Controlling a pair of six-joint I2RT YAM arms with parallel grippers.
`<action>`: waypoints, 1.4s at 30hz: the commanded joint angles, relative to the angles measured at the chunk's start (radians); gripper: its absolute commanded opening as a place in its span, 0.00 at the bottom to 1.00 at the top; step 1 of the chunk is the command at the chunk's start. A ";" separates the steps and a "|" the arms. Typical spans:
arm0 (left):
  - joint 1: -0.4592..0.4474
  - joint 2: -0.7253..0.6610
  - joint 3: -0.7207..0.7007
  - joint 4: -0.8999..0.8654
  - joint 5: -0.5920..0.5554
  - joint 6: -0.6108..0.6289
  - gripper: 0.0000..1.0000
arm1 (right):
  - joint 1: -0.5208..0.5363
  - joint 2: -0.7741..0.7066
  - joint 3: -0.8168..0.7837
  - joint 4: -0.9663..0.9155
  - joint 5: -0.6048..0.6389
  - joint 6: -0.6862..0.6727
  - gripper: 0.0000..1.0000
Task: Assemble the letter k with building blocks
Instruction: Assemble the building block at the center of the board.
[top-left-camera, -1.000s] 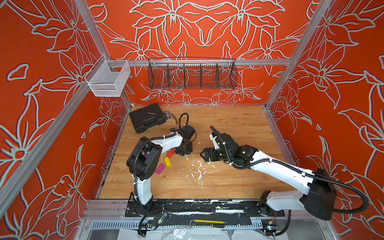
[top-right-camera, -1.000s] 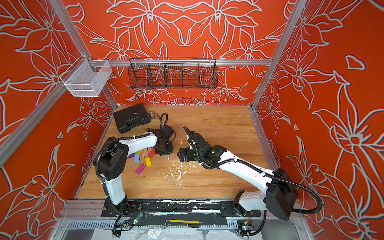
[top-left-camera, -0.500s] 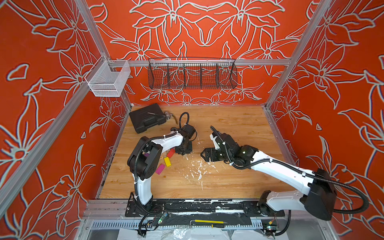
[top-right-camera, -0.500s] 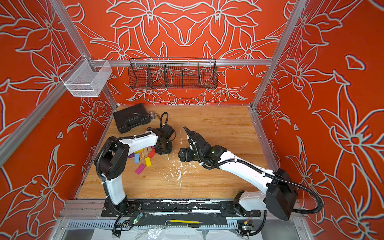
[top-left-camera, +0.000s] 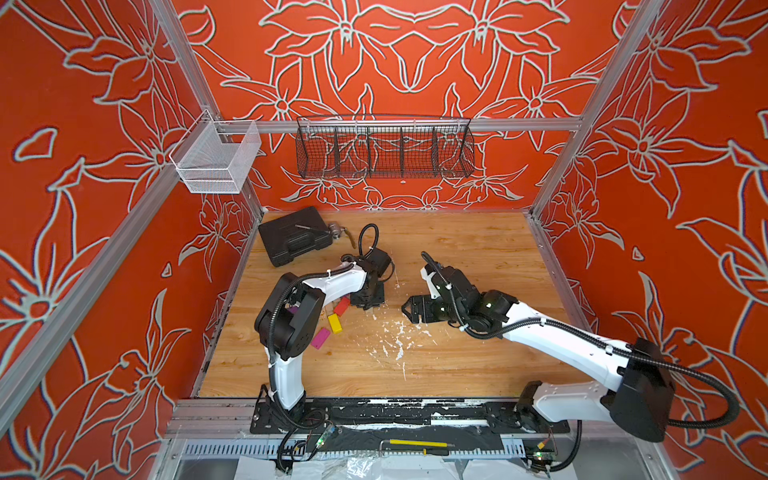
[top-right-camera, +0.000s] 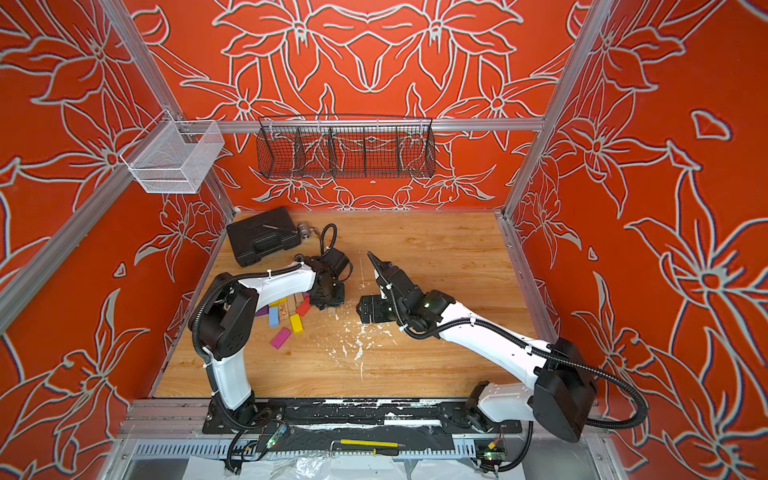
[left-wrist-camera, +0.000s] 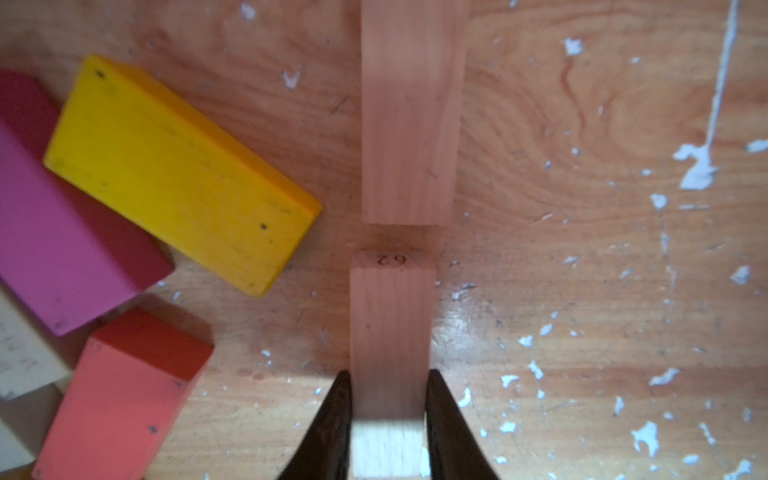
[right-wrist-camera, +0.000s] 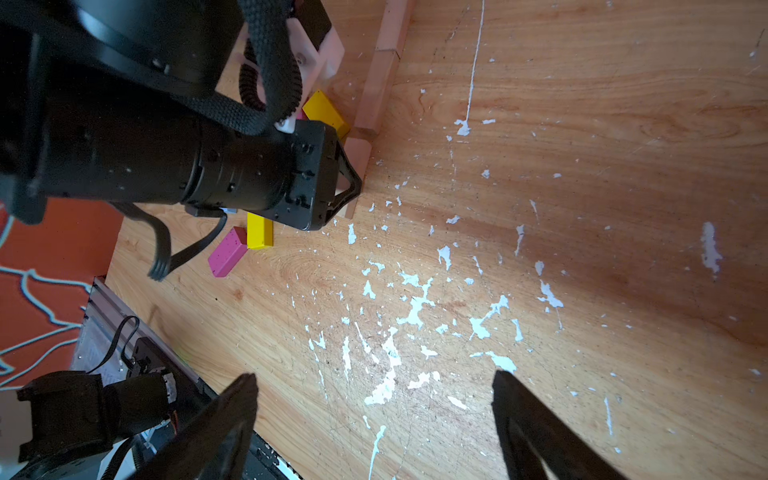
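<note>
In the left wrist view my left gripper (left-wrist-camera: 388, 374) is shut on a plain wood block (left-wrist-camera: 390, 324) marked 62. The block points end-on at a second plain wood bar (left-wrist-camera: 411, 112), with a small gap between them. Beside them lie a yellow block (left-wrist-camera: 178, 174), a magenta block (left-wrist-camera: 54, 232) and a red block (left-wrist-camera: 120, 399). Both top views show the left gripper (top-left-camera: 365, 301) (top-right-camera: 328, 301) low over the table by the coloured pile (top-right-camera: 286, 320). My right gripper (right-wrist-camera: 374, 376) (top-left-camera: 409, 309) hovers open and empty to its right, over bare wood.
A black case (top-left-camera: 295, 241) lies at the back left of the table. White paint flecks (top-left-camera: 395, 336) cover the middle. A black wire basket (top-left-camera: 384, 149) and a white mesh basket (top-left-camera: 216, 162) hang on the walls.
</note>
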 joint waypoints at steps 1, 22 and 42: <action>-0.002 0.026 0.025 -0.023 -0.017 0.000 0.30 | 0.007 -0.011 -0.007 -0.021 0.022 0.019 0.90; -0.002 0.057 0.058 -0.030 -0.031 0.011 0.31 | 0.007 0.019 0.016 -0.028 0.020 0.013 0.90; -0.002 0.050 0.075 -0.047 -0.046 0.013 0.36 | 0.008 0.032 0.021 -0.028 0.020 0.009 0.90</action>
